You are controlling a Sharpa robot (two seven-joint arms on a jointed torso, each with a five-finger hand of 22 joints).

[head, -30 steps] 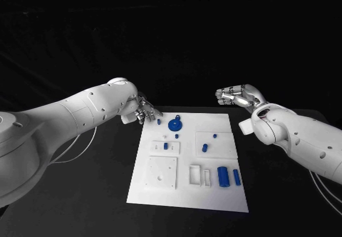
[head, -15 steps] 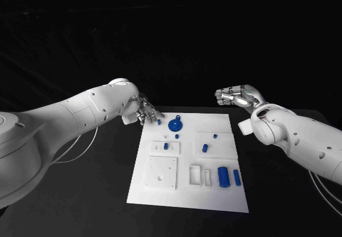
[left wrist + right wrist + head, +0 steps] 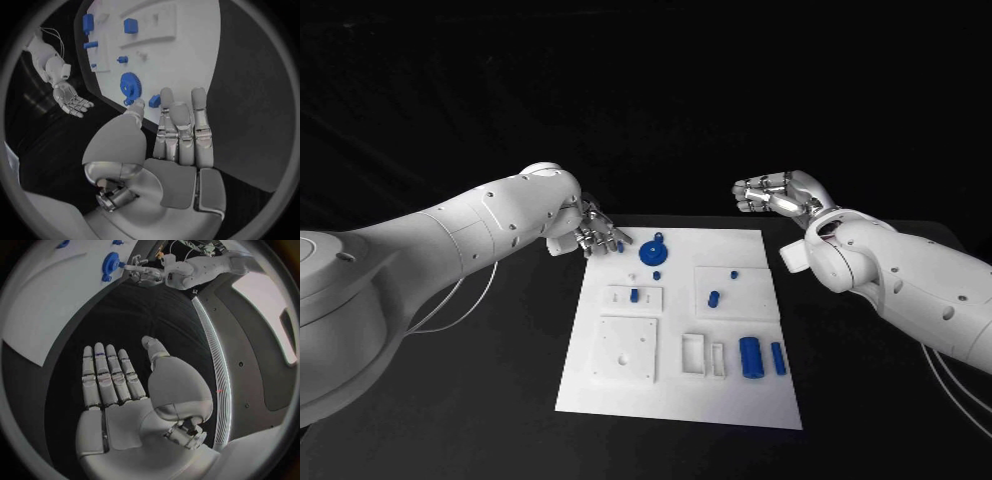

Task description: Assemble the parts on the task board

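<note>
- Head view: the task board [image 3: 733, 400] lay in the middle of the black table [image 3: 473, 400], its blue parts spread over it. A blue gear [image 3: 653, 252] sat near the far left corner, a small blue peg [image 3: 714, 298] stood in a raised white block at mid-board, and two blue cylinders [image 3: 762, 357] lay side by side toward the near right. The left hand [image 3: 599, 234] hovered at the board's far left corner, just beside the gear, with its fingers apart and nothing in them. The right hand [image 3: 776, 192] hung beyond the far right corner, well apart from every part and empty.
- Left wrist view: the left hand's fingers [image 3: 181, 130] were partly bent, with gaps between them, the thumb apart, pointing at the gear [image 3: 130, 88]; a small blue piece [image 3: 154, 100] sat just off the fingertips, untouched.
- Right wrist view: the right hand [image 3: 125, 390] was flat and open over bare table, its palm empty.
- Judgement: the step looked like the left hand's reach for the gear or the small piece beside it. To do it well, the thumb and fingers should come down on opposite sides of the part and close squarely, without nudging its neighbour.
</note>
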